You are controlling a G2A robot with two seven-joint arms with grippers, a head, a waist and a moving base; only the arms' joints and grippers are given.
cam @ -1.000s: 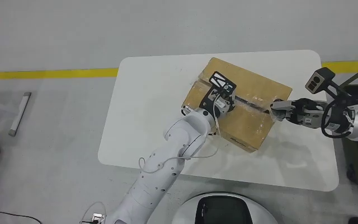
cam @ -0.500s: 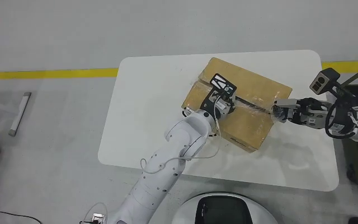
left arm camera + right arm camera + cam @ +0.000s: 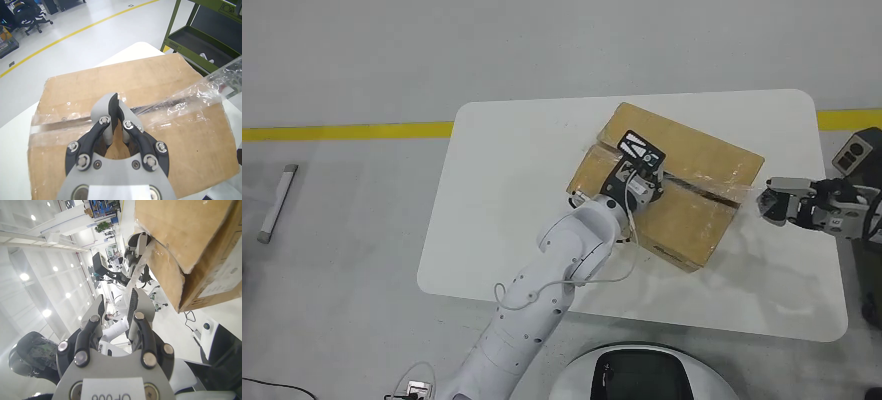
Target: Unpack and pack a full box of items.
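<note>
Judging by how things lie, we are near the very start. The box (image 3: 682,190) sits right of centre in the top view on the white table (image 3: 492,200). Its flaps are down and we see nothing unpacked. The clear tape (image 3: 189,94) along the centre seam is only partly off, so we reckon the rest of the peel, opening the flaps, emptying and repacking are all left to do.

The left gripper (image 3: 114,98) has its fingers pressed together with nothing between them, and their tips are down at the seam, apparently touching the lid. The right gripper (image 3: 769,201) hangs near the right edge of the top view, just off the box's end and apart from the cardboard.

From above we get the layout of both arms and a faint strand bridging the box and the right gripper, but we cannot tell there how that gripper's jaws stand. The left wrist view shows more of the tape: on one side of the closed fingers it lies flat over the seam, and on the other it rises off the cardboard as a crinkled ribbon. The right wrist view shows the right gripper (image 3: 117,298) with its jaws spread. The tape (image 3: 136,275) runs from the seam down against one finger's inner pad, seemingly stuck there rather than pinched. It also shows the box's labelled end face.
</note>
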